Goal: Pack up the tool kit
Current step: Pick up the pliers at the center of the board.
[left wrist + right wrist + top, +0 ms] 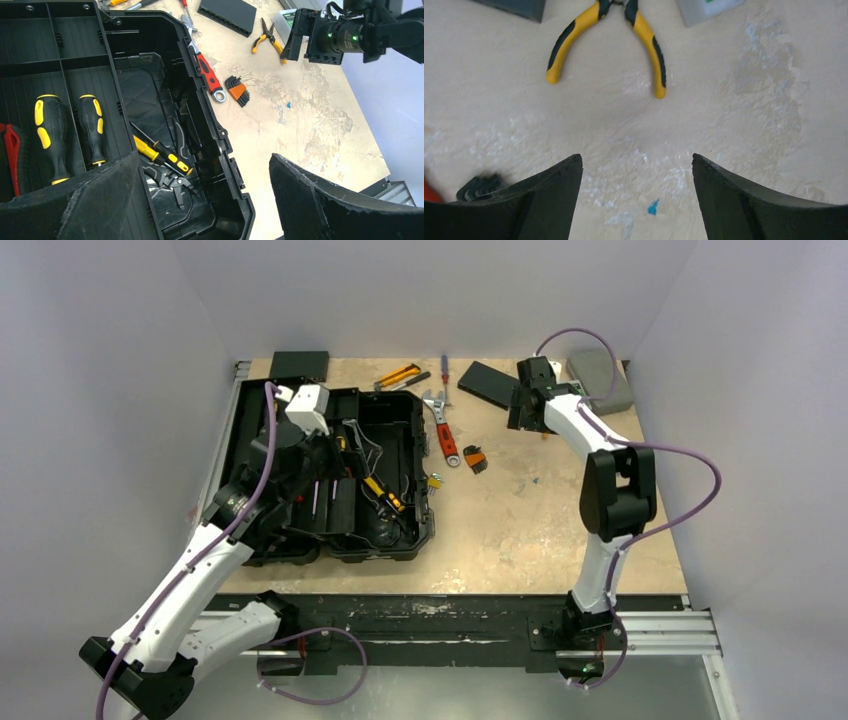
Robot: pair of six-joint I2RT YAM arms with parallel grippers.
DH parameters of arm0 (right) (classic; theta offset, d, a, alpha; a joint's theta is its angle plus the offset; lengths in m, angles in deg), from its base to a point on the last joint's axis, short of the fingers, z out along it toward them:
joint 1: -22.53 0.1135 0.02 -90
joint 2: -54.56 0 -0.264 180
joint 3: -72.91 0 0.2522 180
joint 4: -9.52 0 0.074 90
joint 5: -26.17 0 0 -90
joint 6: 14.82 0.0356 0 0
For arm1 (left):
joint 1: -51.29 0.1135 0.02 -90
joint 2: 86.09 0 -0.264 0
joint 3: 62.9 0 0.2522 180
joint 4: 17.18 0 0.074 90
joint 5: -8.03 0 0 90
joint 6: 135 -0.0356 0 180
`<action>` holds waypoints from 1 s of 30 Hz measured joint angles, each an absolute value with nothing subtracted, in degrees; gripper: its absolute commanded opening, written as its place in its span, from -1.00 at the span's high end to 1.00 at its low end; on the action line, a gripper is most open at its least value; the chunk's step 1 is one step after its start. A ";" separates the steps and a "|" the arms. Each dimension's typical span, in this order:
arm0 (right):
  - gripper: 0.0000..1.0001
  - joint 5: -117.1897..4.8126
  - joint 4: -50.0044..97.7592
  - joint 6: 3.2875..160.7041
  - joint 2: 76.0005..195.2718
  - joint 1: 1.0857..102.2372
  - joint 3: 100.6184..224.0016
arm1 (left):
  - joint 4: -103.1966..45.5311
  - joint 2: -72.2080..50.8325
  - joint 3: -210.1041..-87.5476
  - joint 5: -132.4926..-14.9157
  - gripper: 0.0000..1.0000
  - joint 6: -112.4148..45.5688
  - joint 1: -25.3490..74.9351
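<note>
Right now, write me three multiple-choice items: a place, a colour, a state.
1. Relative to the toolbox, the pliers lie: A inside it; B outside it, on the table; C on its rim.
2. The handle of the wrench is: A red; B blue; C green.
3. The right gripper is: A shut on the pliers; B open and empty; C shut on the wrench.
Answers: B, bare tabletop surrounds them; A, red shows in the left wrist view; B, its jaws stand apart, nothing between.
</note>
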State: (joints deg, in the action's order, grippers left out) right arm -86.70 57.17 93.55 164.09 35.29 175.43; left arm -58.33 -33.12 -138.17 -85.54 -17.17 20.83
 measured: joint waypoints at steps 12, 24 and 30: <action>-0.43 -83.77 59.95 93.62 180.94 28.58 191.18 | -58.86 -31.51 -138.13 -85.36 -1.00 -18.48 20.83; 0.68 -77.48 59.42 94.97 185.62 25.02 192.80 | -58.84 -28.40 -139.07 -85.17 -1.00 -18.68 20.83; 1.00 -74.97 58.50 95.15 185.34 25.15 192.04 | -58.84 -28.42 -139.24 -85.17 -1.00 -18.65 20.83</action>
State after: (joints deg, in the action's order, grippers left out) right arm -74.97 58.50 95.15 185.34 25.15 192.04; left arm -58.84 -28.42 -139.24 -85.17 -18.65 20.83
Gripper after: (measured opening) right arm 0.037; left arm 0.998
